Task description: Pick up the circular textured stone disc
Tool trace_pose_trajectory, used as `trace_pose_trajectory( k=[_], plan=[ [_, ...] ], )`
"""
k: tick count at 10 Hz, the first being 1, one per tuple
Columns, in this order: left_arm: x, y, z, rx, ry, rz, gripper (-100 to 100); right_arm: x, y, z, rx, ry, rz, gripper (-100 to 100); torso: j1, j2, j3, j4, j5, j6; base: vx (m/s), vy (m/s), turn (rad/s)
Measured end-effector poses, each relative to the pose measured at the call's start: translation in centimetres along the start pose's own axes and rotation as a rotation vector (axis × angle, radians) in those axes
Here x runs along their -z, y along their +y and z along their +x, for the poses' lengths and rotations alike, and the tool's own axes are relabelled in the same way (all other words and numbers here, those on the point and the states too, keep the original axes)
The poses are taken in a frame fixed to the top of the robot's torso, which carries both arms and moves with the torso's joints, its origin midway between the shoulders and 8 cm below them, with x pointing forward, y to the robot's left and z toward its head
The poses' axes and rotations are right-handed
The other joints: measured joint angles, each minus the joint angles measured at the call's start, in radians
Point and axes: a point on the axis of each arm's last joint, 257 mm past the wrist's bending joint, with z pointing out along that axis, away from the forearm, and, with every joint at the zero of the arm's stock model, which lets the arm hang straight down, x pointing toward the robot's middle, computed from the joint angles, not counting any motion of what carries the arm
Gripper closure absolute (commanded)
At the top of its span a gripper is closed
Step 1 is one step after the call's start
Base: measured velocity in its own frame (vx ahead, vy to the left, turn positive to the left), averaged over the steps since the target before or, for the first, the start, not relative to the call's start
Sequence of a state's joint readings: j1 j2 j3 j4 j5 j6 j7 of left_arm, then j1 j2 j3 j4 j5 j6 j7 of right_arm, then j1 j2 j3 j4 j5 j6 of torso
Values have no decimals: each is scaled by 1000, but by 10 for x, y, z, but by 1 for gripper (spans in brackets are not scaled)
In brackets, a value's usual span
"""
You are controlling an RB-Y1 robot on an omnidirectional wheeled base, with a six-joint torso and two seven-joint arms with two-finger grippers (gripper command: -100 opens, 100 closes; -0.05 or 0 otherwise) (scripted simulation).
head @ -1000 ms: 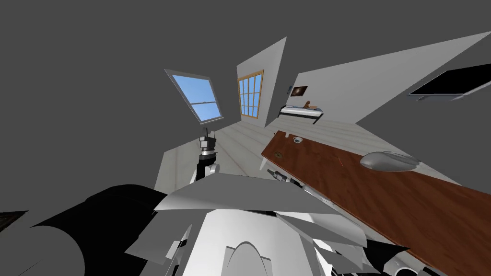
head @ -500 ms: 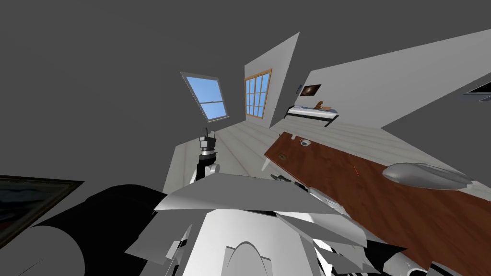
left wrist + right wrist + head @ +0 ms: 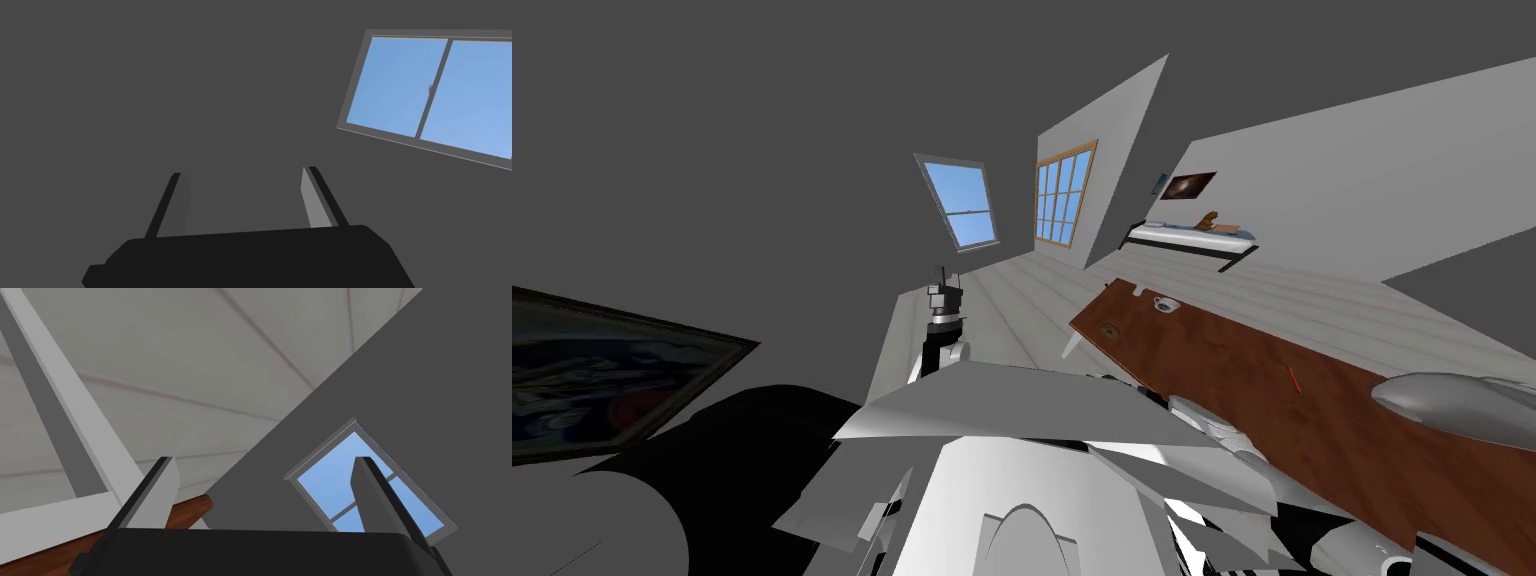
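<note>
A small round flat disc (image 3: pixel 1110 328), dull brown-grey, lies near the close corner of the long red-brown table (image 3: pixel 1232 370) in the head view. My left gripper (image 3: pixel 943 280) is raised in front of my chest, well left of the table. In the left wrist view my left gripper (image 3: pixel 243 172) stands open and holds nothing. My right gripper (image 3: pixel 264 460) is open and empty too. Just past its fingers are the table's corner (image 3: pixel 192 508) and a white table leg (image 3: pixel 65 423).
On the table also lie a white cup on a saucer (image 3: pixel 1165 303), a thin red stick (image 3: pixel 1293 377) and a large grey rounded object (image 3: pixel 1462 405) at the right. A low bench (image 3: pixel 1192 238) stands by the far wall. A dark framed picture (image 3: pixel 602 365) hangs at the left.
I have turned: the table, windows and bench slid right in the head view, and the framed picture came in at the left. The left arm keeps its pose.
</note>
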State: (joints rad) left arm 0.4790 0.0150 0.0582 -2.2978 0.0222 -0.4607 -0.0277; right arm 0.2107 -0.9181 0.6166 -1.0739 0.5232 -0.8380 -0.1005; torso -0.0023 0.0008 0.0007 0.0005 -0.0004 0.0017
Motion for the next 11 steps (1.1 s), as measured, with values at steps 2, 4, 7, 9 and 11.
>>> trace_pose_trajectory(
  k=[2, 4, 7, 9, 11],
  plan=[
    [0, 0, 0, 0, 0, 0, 0, 16, -20, 11, 18, 59, 46, -100, -1, 0, 0, 0, 0, 0, -26, -7, 106],
    [0, 0, 0, 0, 0, 0, 0, 30, -39, 19, 28, 98, 81, -100, -1, -1, -1, 0, 0, -1, -31, -2, 366],
    [0, 0, 0, 0, 0, 0, 0, 63, -64, 34, 51, 175, 143, -100, 0, 0, 0, 0, 0, 1, -23, 1, 39],
    [0, 0, 0, 0, 0, 0, 0, 77, -80, 39, 56, 207, 178, -100, 0, -2, -1, 0, 0, -1, -25, 0, 355],
    [0, 0, 0, 0, 0, 0, 0, 108, -104, 45, 74, 268, 232, -100, -2, -1, -1, 0, 0, 1, -19, -20, 226]
  ],
)
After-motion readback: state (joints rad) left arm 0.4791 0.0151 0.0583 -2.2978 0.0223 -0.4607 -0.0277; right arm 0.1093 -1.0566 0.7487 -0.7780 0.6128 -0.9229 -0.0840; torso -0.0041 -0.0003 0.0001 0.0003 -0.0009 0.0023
